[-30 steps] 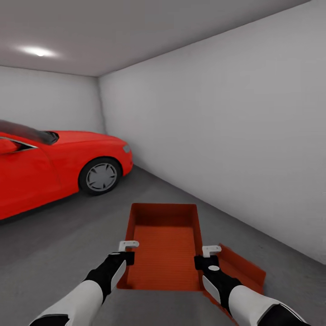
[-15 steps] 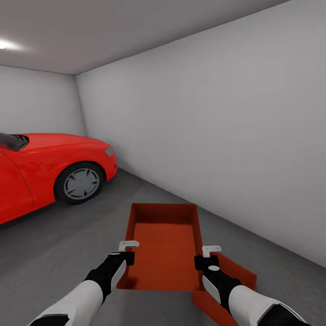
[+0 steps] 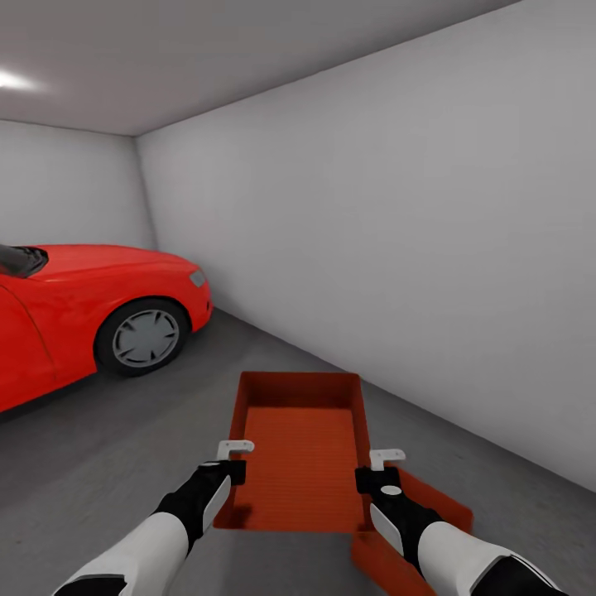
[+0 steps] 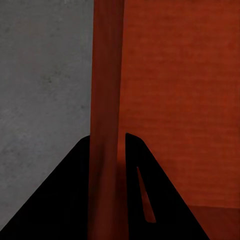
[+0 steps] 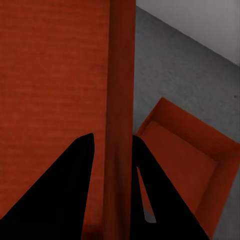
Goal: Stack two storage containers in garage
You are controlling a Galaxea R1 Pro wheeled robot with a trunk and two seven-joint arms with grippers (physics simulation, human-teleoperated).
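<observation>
car (image 3: 91,319) left, wall (image 3: 397,248) right, second container (image 3: 430,505) under held container (image 3: 302,451)

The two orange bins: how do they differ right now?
The held container is up in the air, gripped by the left gripper and right gripper on its side walls; the lower container rests on the grey floor, ungripped, lying askew to the held one and partly hidden beneath. Both are alike orange-red and open-topped.

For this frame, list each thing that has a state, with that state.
Held container: carried above the floor, upright, empty.
Second container: on the concrete floor, empty, nothing stacked on it.
Left claw: shut on the held container's side wall.
Right claw: shut on the opposite wall.
</observation>
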